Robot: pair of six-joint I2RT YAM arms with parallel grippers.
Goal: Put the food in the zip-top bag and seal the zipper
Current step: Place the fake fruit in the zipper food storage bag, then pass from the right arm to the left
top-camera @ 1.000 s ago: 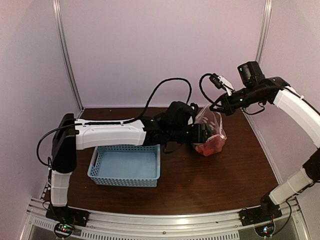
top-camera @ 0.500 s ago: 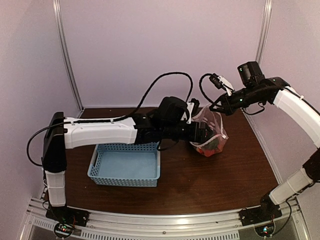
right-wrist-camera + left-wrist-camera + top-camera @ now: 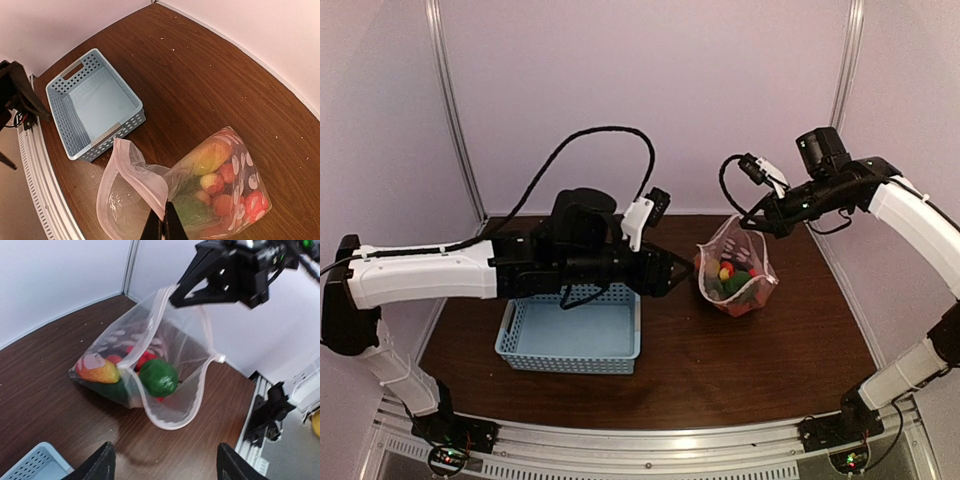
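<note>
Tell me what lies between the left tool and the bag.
Nothing: only bare table separates the left tool from the bag, clearest in the left wrist view.

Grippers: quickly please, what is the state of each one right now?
Left gripper: open, holding nothing.
Right gripper: shut on the rim of the bag.

Clear polka-dot zip-top bag (image 3: 740, 262) — mouth wide open, zipper (image 3: 202, 385) unsealed — red, green and orange food (image 3: 158, 377) inside.
</note>
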